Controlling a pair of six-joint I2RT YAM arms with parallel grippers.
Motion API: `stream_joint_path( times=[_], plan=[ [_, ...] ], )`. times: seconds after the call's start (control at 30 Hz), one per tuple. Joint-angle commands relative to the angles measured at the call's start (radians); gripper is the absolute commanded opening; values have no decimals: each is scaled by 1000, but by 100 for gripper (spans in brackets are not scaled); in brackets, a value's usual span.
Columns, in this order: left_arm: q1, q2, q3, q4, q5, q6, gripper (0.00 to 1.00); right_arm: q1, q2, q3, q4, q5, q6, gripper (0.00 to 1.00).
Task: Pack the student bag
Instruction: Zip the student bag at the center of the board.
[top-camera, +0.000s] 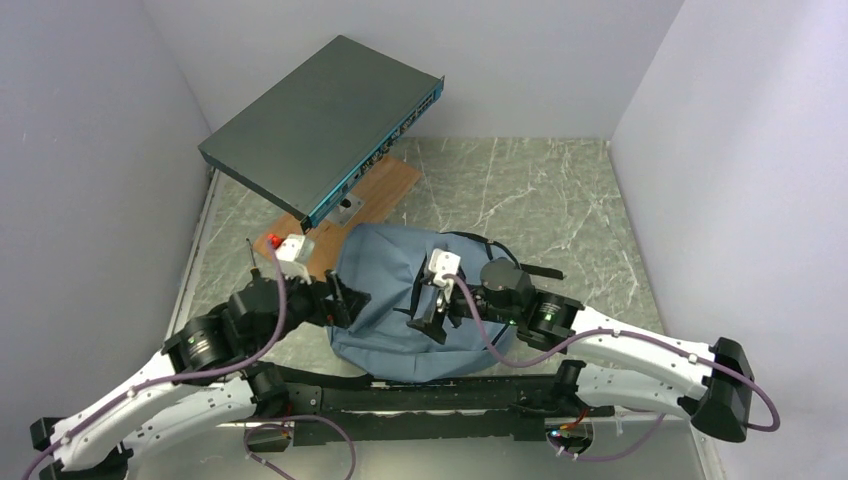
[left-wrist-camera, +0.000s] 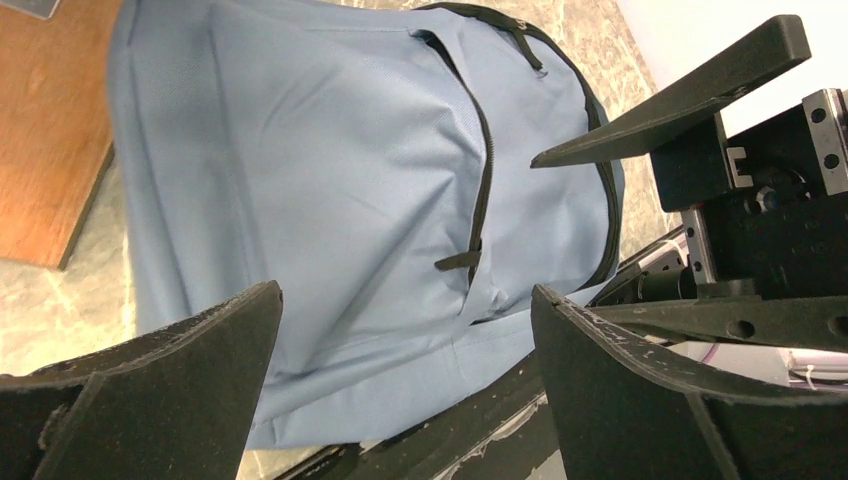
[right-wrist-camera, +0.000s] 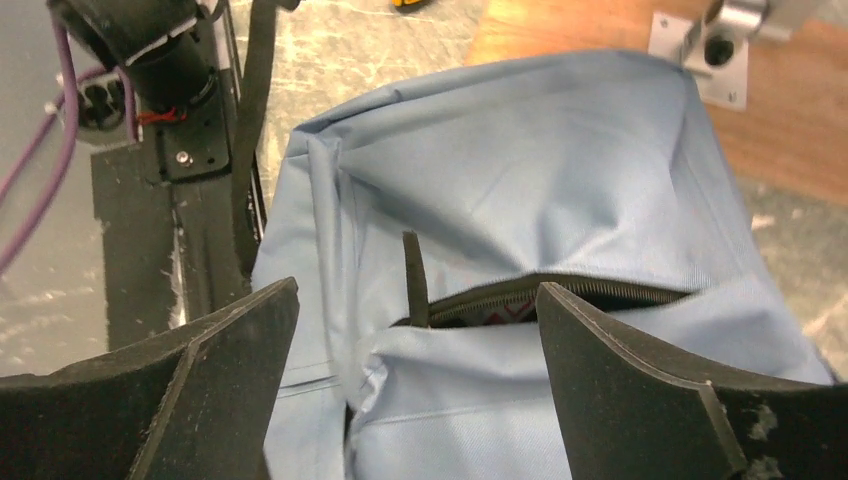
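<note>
On the marble table (top-camera: 520, 190), in front of the tilted grey box (top-camera: 320, 125), the blue-grey backpack (top-camera: 385, 300) lies flat. The left gripper (top-camera: 342, 297) and right gripper (top-camera: 430, 315) hang over it, jaws wide apart, holding nothing. Best next, I judge: 1 pins the fabric while the other draws the part-open zip (right-wrist-camera: 560, 292) wider by its black tab (right-wrist-camera: 413, 280).

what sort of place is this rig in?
Likely a lab test cell: plain white walls box in a marble-patterned table, with a soft blue-grey fabric backpack and a tilted flat dark grey metal box.
</note>
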Motion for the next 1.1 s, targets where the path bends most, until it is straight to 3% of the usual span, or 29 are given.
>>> stream_joint_path(
  times=[0.0,0.2,0.33,0.5,0.73,0.93,1.07],
  plan=[
    [-2,-104,-44,-79,-38,-49,100,19,69,18,141,-87,-207,89],
    [-2,-166,-87,-105,-13,-62,100,22,187,-8,284,-158,-207,83],
    [-2,-173,-99,-108,9,-52,100,22,245,-17,299,-114,-244,78],
    [-2,-169,-112,-103,42,-47,99,30,279,-26,255,-46,-295,58],
    [-2,-171,-136,-79,55,-65,99,54,238,-97,264,50,-318,43],
    [-2,-120,-124,-47,63,-64,99,54,273,-103,316,53,-302,34],
    [-2,-76,-114,-20,74,-67,99,64,318,-98,363,134,-344,38]
  ],
)
